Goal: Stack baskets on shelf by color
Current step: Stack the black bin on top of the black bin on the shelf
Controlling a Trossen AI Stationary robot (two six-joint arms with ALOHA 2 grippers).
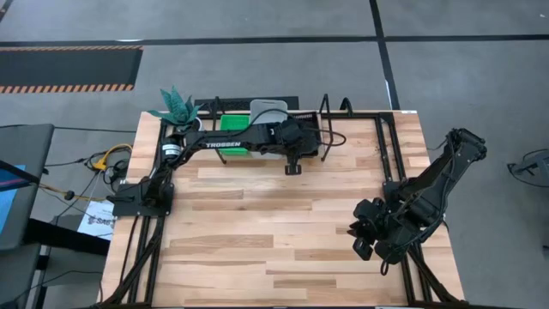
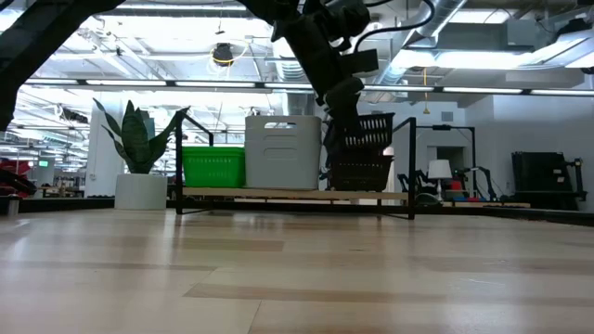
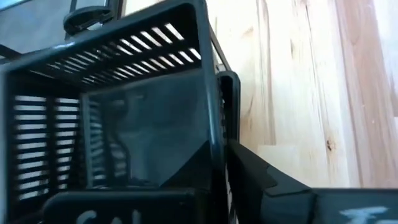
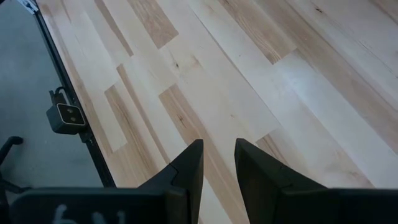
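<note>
The shelf (image 2: 297,195) is a light wooden board on a black wire frame with upright end loops, standing along the far edge of the table (image 1: 283,232). On it, in the low view, three groups stand in a row. The green baskets (image 2: 213,167) sit nearest the plant (image 2: 139,148), low and bright, with slotted sides. Just beside them the white baskets (image 2: 283,151) rise in a taller translucent stack with plain ribbed walls. Beside those are the black baskets (image 2: 362,160), mesh-sided; the upper one is tilted and held above the lower stack.

The left gripper (image 1: 293,163) reaches over the shelf at the black baskets. In the left wrist view the top black basket's slatted walls and open inside fill the left half of the picture, and nothing shows in it. One dark finger (image 3: 249,171) lies against the basket's rim wall; the jaws are clamped on that rim.

The right gripper (image 4: 217,163) hangs over bare table near the right front, well apart from the shelf, its fingers (image 4: 189,165) set a little apart with nothing between them.
</note>
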